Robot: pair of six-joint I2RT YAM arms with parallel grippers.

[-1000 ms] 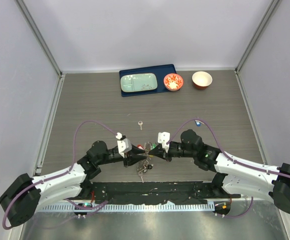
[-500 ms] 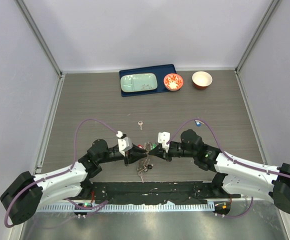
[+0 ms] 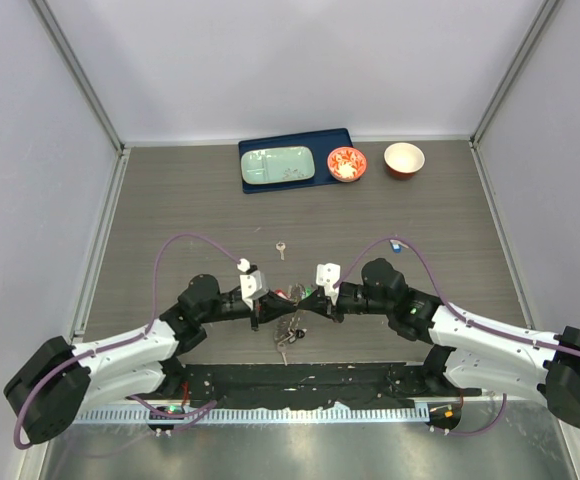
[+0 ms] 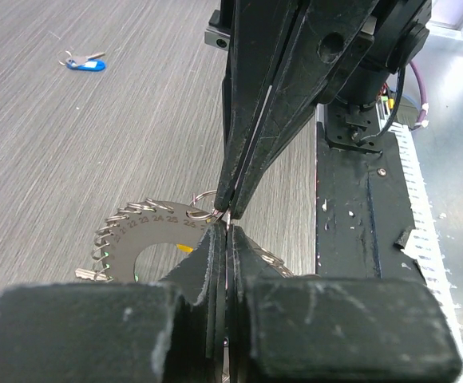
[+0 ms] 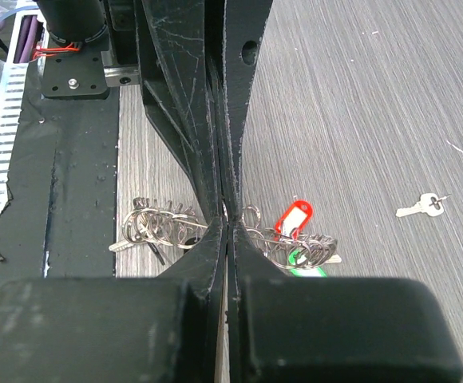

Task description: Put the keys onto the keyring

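The keyring (image 4: 148, 239) is a flat grey toothed disc with numbers, held up in the air at both gripper tips near the front edge. It also shows in the top view (image 3: 290, 328). Several keys on small rings hang from its rim (image 5: 160, 223), along with a red tag (image 5: 294, 219) and a green tag (image 5: 299, 261). My left gripper (image 4: 226, 227) is shut, pinching the keyring's rim. My right gripper (image 5: 227, 223) is shut tip to tip against it, on a small split ring (image 4: 203, 199) at that rim. A loose silver key (image 3: 281, 249) and a blue-headed key (image 3: 396, 243) lie apart.
A blue tray (image 3: 255, 180) with a pale green dish (image 3: 278, 165) stands at the back. Beside it are a red patterned bowl (image 3: 347, 164) and a red-and-white bowl (image 3: 404, 159). A black mat (image 3: 300, 382) lines the front edge.
My left gripper has crept a little forward and right, closer to the right gripper's tips. The right arm and the keyring have hardly moved.
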